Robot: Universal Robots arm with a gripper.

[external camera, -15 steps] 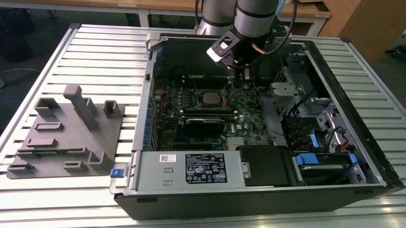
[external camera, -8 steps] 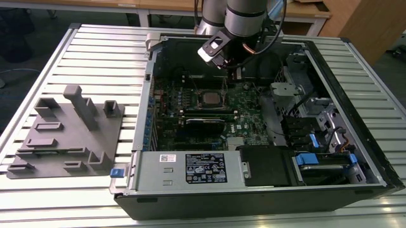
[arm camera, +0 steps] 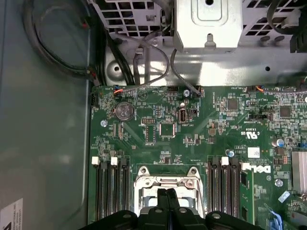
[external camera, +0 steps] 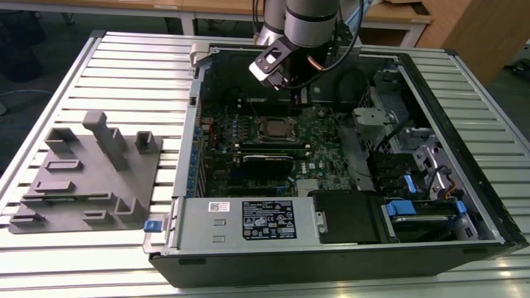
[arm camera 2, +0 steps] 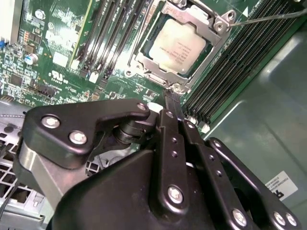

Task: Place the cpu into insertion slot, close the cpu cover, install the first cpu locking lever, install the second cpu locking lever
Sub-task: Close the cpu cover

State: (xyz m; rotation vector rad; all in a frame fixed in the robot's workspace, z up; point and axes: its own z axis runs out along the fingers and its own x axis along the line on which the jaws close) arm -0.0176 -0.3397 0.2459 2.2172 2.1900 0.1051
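On the exterior view's left, a grey holder block (external camera: 87, 174) with upright posts sat on the slatted metal table (external camera: 124, 74). Just beside it lay the open computer case (external camera: 331, 261), with a white-labelled power supply (external camera: 223, 220) along its near edge and the green motherboard (external camera: 323, 143) on its floor.

Near the middle of that board we found the cpu (arm camera 2: 177, 45) already seated in its socket, dull silver top facing up. The cpu cover (arm camera 2: 143, 57) lay flat around it, the chip showing through its square window. Black memory slots (arm camera 2: 110, 33) ran along both sides of the socket. A thin metal lever (arm camera 2: 268, 18) reached out from one corner of the cover over the slots; we could not tell whether it was latched.

The arm (external camera: 311, 18) came down into the case over the board. In both wrist views the gripper (arm camera 2: 169, 96) was clenched on nothing, its two slim fingers (arm camera: 162, 203) pressed together, and the tips hung just beside the edge of the cover. We could not tell whether they touched it.

On the exterior view's right stood the metal drive cages (external camera: 414, 155), next to the case wall.
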